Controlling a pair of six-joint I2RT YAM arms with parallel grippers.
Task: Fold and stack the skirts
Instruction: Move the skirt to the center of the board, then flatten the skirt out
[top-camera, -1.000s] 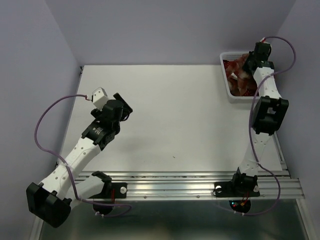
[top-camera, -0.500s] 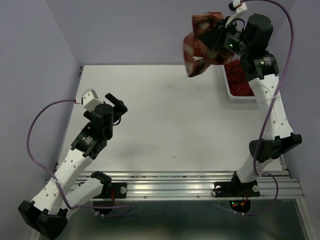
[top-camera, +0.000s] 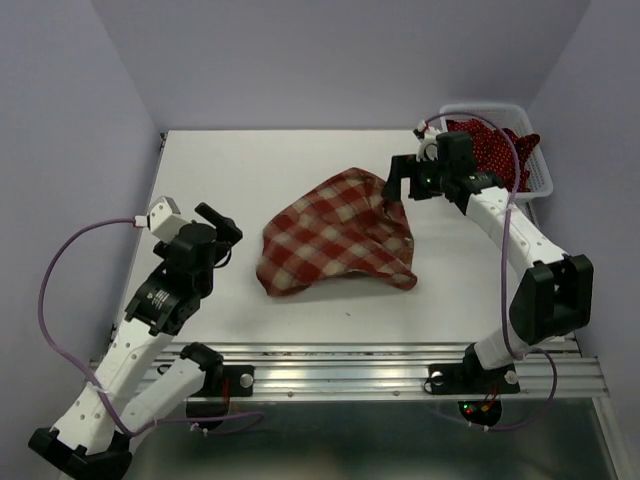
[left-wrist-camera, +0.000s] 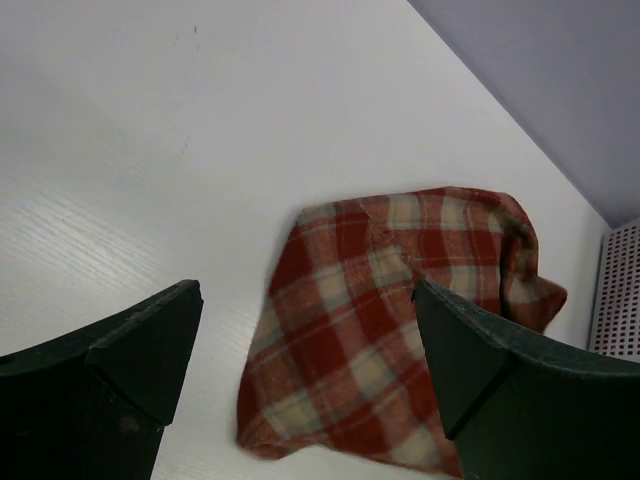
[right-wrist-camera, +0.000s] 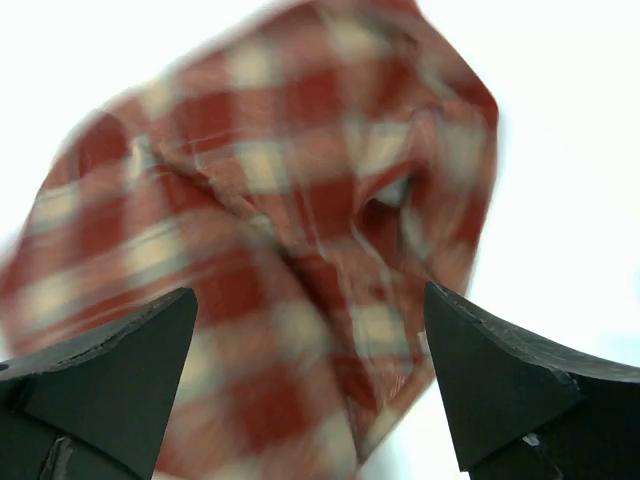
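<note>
One plaid skirt (top-camera: 335, 240) lies rumpled mid-way across the desk (top-camera: 300, 165); I see my right gripper (top-camera: 393, 190) released over its far right edge, my left gripper (top-camera: 228, 232) likewise spread near the left edge. Polka-dot skirts (top-camera: 495, 145) fill the far-right-corner basket (top-camera: 541, 178).

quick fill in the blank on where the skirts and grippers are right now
The plaid skirt lies on the ____.
The polka-dot skirts sit in the white ____.
The right gripper, above the plaid skirt's edge, has its jaws ____.
The left gripper holds ____.
Missing: table; basket; open; nothing
</note>
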